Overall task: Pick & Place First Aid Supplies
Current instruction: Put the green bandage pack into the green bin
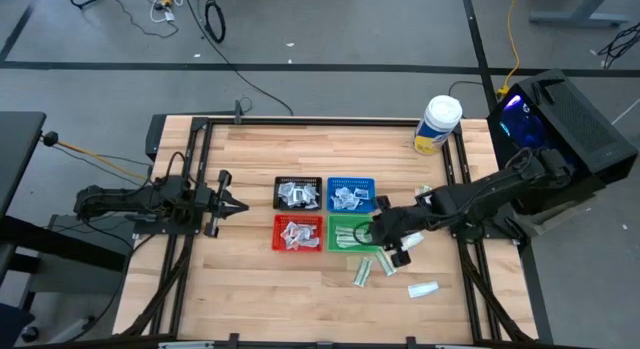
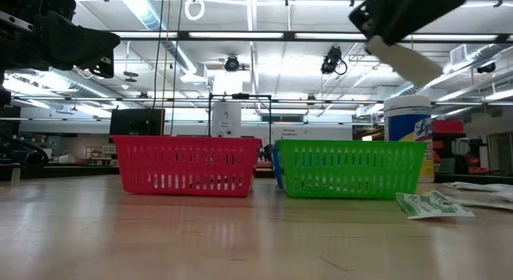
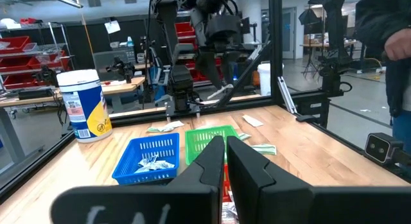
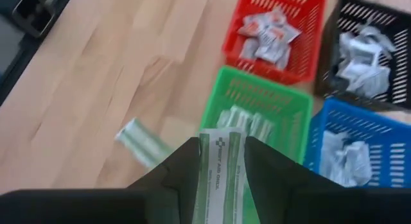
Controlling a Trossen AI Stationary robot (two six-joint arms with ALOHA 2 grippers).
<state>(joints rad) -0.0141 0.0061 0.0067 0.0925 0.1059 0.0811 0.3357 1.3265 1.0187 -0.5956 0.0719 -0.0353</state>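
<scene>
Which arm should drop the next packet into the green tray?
Right. Its tool already grips a white-and-green packet above the green tray, which holds similar packets. The left tool is shut and empty, waiting left of the trays.

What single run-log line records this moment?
right gripper: shut on narrow white-and-green packet | above green mesh tray | left gripper: shut, waiting

Four mesh trays: black tray (image 1: pixel 298 193), blue tray (image 1: pixel 352 194), red tray (image 1: pixel 298 233), green tray (image 1: pixel 349 234). Bench (image 1: pixel 250 279) light wood w/ plank stripes, black frame. Jar (image 1: pixel 437 124) white w/ yellow label, blue print. Packets in red tray (image 4: pixel 270 35) white w/ red marks; those in black tray grey-white. Packet (image 4: pixel 219 169) betw. right gripper's (image 4: pixel 218 161) black fingers: white w/ green edge stripes and green print. Loose packet (image 2: pixel 433 204) white-green.
</scene>
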